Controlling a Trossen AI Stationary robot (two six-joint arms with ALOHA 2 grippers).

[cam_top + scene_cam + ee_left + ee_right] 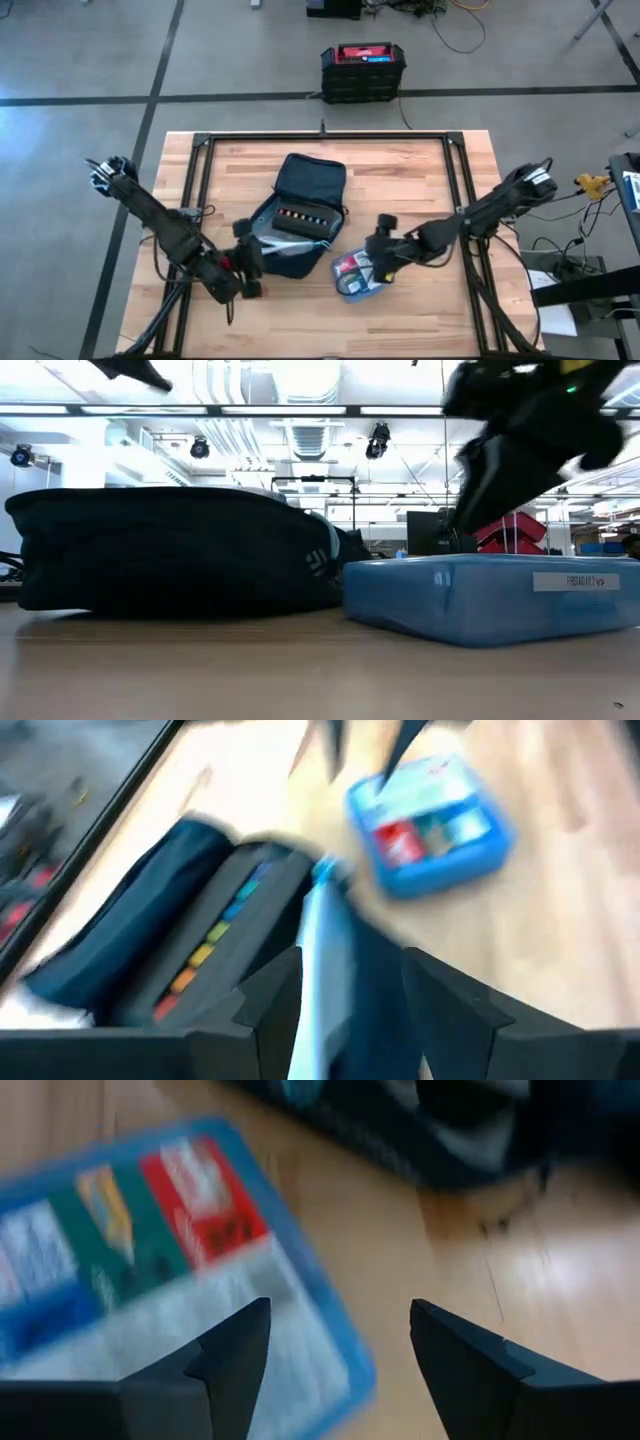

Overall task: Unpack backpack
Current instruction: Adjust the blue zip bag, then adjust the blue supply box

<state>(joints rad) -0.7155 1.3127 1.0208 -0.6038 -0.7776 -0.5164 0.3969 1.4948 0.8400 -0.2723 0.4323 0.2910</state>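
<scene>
Lying open mid-table, the backpack [300, 212] looks soft and floppy, likely to sag if lifted; its stiffer zip rim seems the best hold. The left gripper [345, 1010], fingers apart, hovers above the backpack; the right gripper [340, 1340], open and empty, hovers by the blue box [357, 275].

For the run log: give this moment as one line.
backpack open on table | blue box out beside it | left gripper at backpack | right gripper open over box

1 backpack [303, 205], 1 blue box [356, 276], 1 black crate [363, 72].
</scene>
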